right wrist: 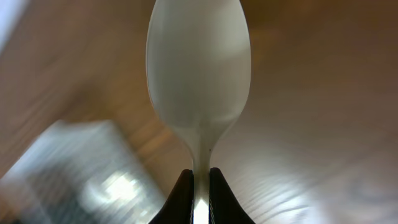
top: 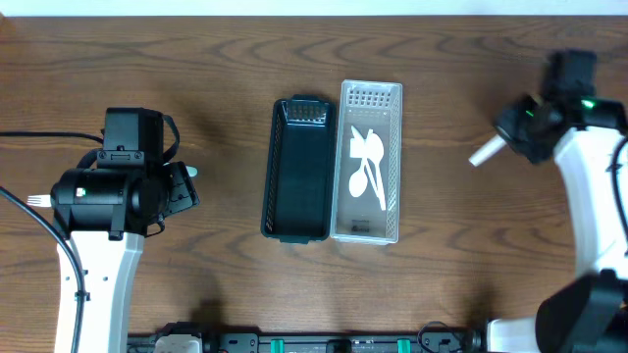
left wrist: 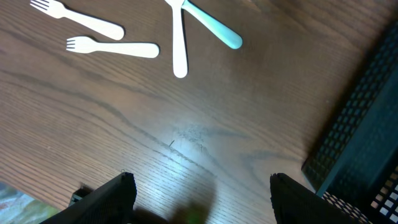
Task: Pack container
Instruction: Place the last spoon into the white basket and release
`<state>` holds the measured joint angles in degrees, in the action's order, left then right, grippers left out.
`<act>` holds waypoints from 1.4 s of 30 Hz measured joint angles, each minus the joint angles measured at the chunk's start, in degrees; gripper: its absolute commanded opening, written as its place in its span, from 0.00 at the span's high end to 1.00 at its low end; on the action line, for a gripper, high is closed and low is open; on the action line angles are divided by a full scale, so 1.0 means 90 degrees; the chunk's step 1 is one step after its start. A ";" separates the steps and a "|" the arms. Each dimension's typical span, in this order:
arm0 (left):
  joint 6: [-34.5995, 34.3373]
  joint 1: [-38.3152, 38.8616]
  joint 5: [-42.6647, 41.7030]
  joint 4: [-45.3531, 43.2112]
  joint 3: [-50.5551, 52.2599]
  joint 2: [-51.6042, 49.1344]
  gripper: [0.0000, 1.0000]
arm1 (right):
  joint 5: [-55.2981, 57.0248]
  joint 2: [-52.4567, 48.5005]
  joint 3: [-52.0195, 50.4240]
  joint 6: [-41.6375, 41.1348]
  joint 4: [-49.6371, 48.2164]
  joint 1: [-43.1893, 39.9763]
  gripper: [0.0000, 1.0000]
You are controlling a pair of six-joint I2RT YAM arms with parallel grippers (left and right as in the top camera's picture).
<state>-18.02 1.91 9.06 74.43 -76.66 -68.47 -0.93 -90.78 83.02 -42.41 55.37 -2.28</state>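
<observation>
On the surface, the clear basket holding spoons lies well apart from our right tool, which pinches a white spoon by its handle. We should carry it level and lower it before releasing. Our left tool stands spread near the forks.

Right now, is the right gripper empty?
No, the right gripper is shut on the handle of a white spoon.

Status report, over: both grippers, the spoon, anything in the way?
Left gripper open, empty. Right gripper shut on white spoon, off to the right of the white tray. Nothing seen between them.
</observation>
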 measured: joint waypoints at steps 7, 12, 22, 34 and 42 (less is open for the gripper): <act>0.0002 0.0000 0.0000 -0.0005 0.0000 0.0000 0.28 | -0.0165 -0.0053 0.0500 0.0282 0.0007 0.2052 0.99; 0.0002 0.0000 0.0000 -0.0002 0.0000 0.0000 0.28 | -0.0189 -0.0629 0.0517 0.0461 0.0046 0.2790 0.99; 0.0000 0.0000 0.0000 -0.0002 0.0000 0.0000 0.27 | -0.0272 -0.2484 0.0520 0.0967 0.0248 0.3121 0.94; 0.0002 0.0000 0.0000 0.0005 0.0000 0.0000 0.17 | -0.0333 -0.2535 0.1530 0.2096 0.0578 0.3113 0.32; 0.0083 0.0000 0.0000 -0.0005 0.0000 0.0036 0.17 | -0.0044 -0.1576 0.3468 0.2708 0.1421 0.2620 0.17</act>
<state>-17.28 1.91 9.06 74.39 -76.66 -68.14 -1.32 -104.97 114.24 -18.04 68.16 21.30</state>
